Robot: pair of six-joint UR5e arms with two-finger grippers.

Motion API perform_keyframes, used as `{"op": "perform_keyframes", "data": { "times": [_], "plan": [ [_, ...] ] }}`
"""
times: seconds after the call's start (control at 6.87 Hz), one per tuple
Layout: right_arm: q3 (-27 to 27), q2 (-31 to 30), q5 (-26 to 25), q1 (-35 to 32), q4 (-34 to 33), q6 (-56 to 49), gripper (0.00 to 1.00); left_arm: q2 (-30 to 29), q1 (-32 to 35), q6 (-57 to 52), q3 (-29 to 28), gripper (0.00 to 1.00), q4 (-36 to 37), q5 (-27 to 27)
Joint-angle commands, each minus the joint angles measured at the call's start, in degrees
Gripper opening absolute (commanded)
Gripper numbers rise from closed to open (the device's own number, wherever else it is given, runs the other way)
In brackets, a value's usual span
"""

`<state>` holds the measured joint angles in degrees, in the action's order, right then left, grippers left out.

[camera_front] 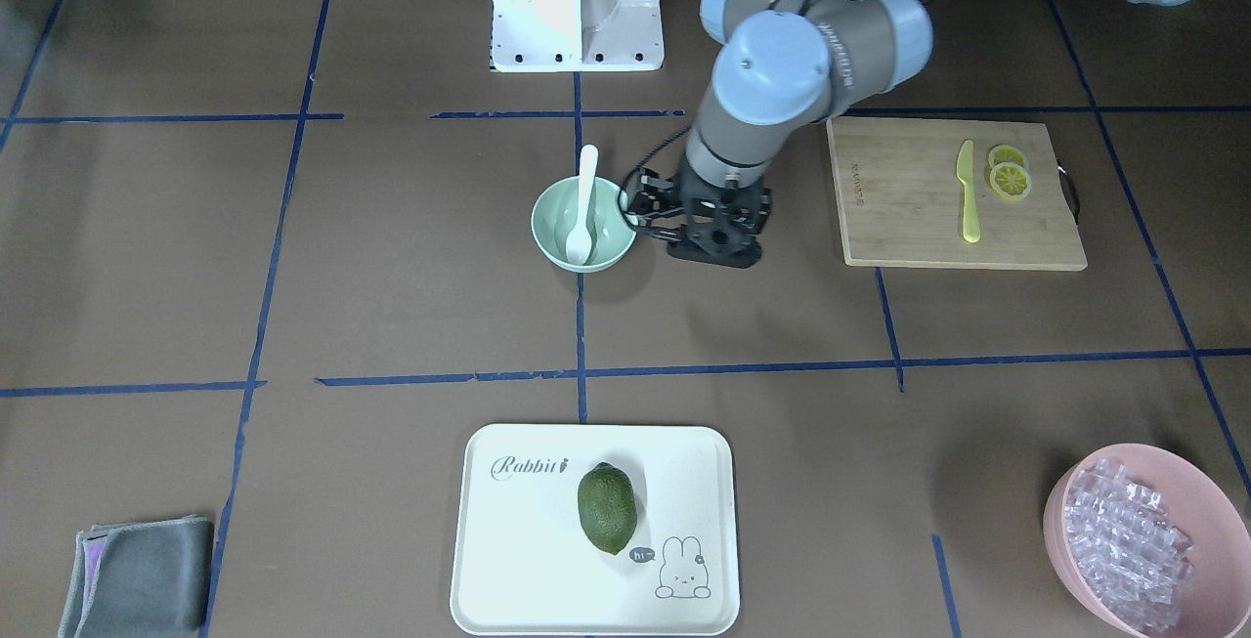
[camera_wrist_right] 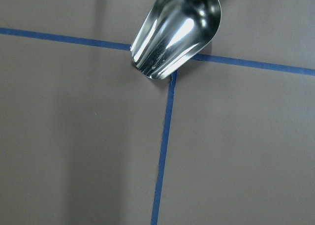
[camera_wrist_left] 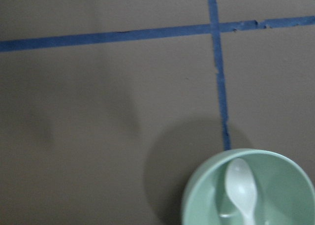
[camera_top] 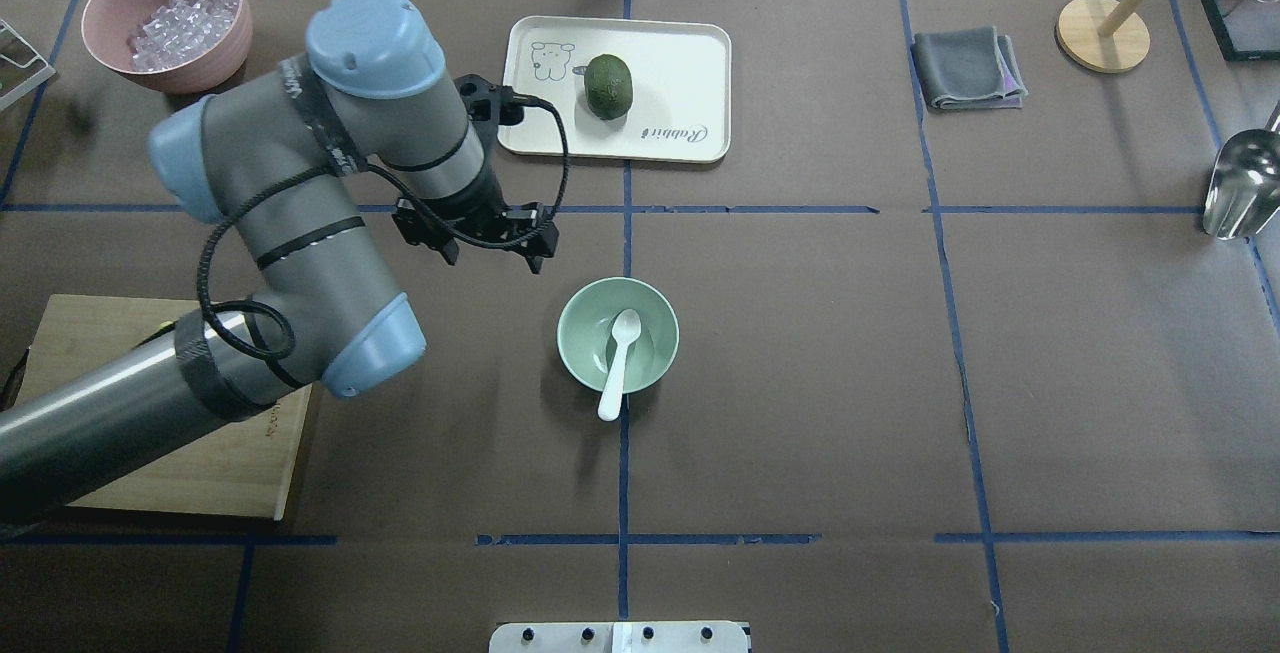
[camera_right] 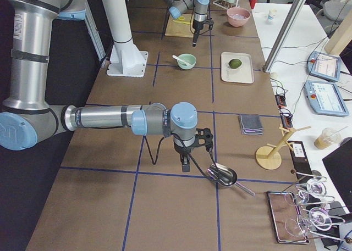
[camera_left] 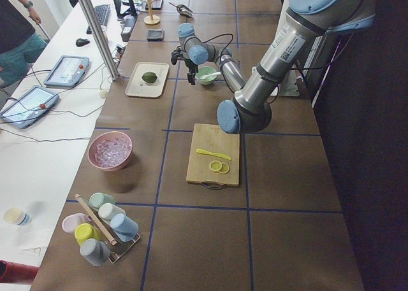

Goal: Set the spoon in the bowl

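The white spoon (camera_front: 584, 198) lies in the mint-green bowl (camera_front: 611, 228), scoop down inside and handle leaning over the rim toward the robot. Both show in the overhead view, spoon (camera_top: 618, 358) in bowl (camera_top: 650, 333), and at the lower right of the left wrist view, spoon (camera_wrist_left: 241, 185) in bowl (camera_wrist_left: 290, 185). My left gripper (camera_front: 640, 210) hangs just beside the bowl, apart from the spoon, open and empty; overhead it (camera_top: 490, 248) is up-left of the bowl. My right gripper (camera_right: 187, 166) shows only in the right side view, open and empty.
A white tray (camera_front: 508, 540) holds a green fruit (camera_front: 606, 508). A cutting board (camera_front: 909, 218) carries a yellow knife (camera_front: 968, 193) and lemon slices (camera_front: 1009, 174). A pink bowl (camera_front: 1060, 521) holds ice pieces. A grey cloth (camera_front: 137, 574) and a metal scoop (camera_wrist_right: 174, 33) lie elsewhere.
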<state>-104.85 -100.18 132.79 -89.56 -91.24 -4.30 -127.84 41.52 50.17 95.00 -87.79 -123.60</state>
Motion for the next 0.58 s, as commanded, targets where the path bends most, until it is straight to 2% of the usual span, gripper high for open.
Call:
{"op": "perform_keyframes", "data": {
  "times": [0.0, 0.15, 0.29, 0.44],
  "plan": [
    [1.13, -0.02, 0.01, 0.00, 0.18, -0.18, 1.00, 10.89, 6.18, -5.96, 9.28, 1.00, 1.74, 0.02],
    [1.75, 0.16, 0.10, 0.00, 0.36, -0.09, 1.00, 15.38, 9.08, -10.40, 11.68, 1.00, 1.74, -0.15],
    [1.93, 0.25, 0.10, 0.08, 0.36, 0.17, 1.00, 20.74, 13.55, -20.89, 12.57, 1.00, 1.74, -0.76],
    [2.54, 0.68, 0.10, 0.17, 0.36, 0.26, 1.00, 26.10, 20.99, -26.39, 12.67, 1.00, 1.65, -5.56]
  ]
}}
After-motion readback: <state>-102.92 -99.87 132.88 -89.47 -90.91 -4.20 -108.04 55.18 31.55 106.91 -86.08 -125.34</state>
